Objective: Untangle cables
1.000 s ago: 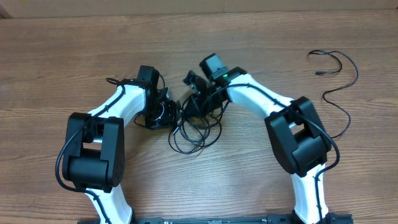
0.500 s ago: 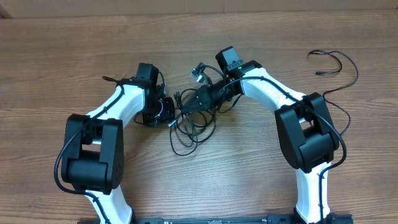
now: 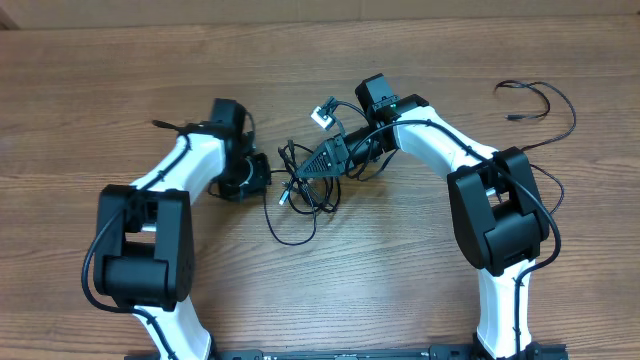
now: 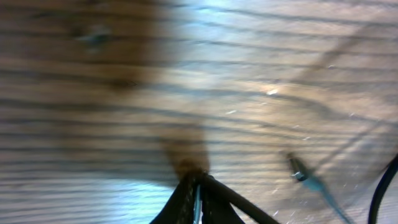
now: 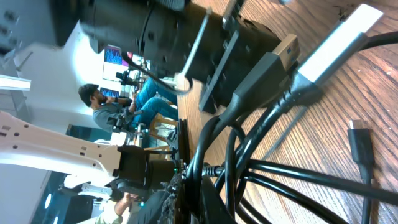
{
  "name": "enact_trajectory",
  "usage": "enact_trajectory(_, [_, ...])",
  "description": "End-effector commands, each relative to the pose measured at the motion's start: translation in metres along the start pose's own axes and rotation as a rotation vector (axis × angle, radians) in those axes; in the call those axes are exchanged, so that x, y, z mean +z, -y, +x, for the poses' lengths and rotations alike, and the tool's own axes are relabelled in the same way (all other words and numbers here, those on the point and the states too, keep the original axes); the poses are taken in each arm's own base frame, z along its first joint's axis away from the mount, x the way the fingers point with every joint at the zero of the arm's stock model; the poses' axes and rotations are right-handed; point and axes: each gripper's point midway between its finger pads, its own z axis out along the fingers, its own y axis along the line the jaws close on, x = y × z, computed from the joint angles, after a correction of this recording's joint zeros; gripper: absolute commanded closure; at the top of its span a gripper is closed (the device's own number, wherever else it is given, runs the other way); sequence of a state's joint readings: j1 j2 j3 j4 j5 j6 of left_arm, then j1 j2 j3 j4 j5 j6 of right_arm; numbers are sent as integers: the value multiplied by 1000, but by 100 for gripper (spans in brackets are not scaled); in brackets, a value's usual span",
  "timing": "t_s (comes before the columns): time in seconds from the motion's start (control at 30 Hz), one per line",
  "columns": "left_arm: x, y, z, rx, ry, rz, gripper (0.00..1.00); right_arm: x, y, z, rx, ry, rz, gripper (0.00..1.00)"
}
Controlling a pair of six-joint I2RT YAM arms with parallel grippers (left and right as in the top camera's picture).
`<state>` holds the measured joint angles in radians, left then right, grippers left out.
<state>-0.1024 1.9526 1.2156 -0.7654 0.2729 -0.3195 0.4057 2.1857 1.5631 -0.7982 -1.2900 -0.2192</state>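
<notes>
The right gripper [image 3: 310,168], jaws clamped on several strands of the cables [image 3: 300,192] at the overhead view's centre, should lift slowly toward upper right. The left gripper [image 4: 198,190] is closed (a black cable pinched), so loops may drag.

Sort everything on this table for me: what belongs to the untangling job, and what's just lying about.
Belongs to the job:
- tangled cables, mid-table
- right gripper, shut on the tangled cables
- left gripper, shut, beside them

Lying about:
- lone cable, far right, apart from the tangle, untouched
- table itself
</notes>
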Motion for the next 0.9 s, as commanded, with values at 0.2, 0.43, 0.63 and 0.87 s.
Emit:
enact_trajectory(0.2, [-98,23,-34,247,220,265,65,-4,-24,-7,-39,24,-100,96])
enact_trajectory(0.43, [-130,54,-14,392,257,351,64,-4,-25,-7,-43,25,-100,96])
enact_trajectory(0.63, [-110,67,2,463,181,370,79,-4,-25,-7,-42,25,-102,96])
enact_trajectory(0.87, [-99,76,15,491,129,472,73,-5,-32,-8,-46,32,-145,96])
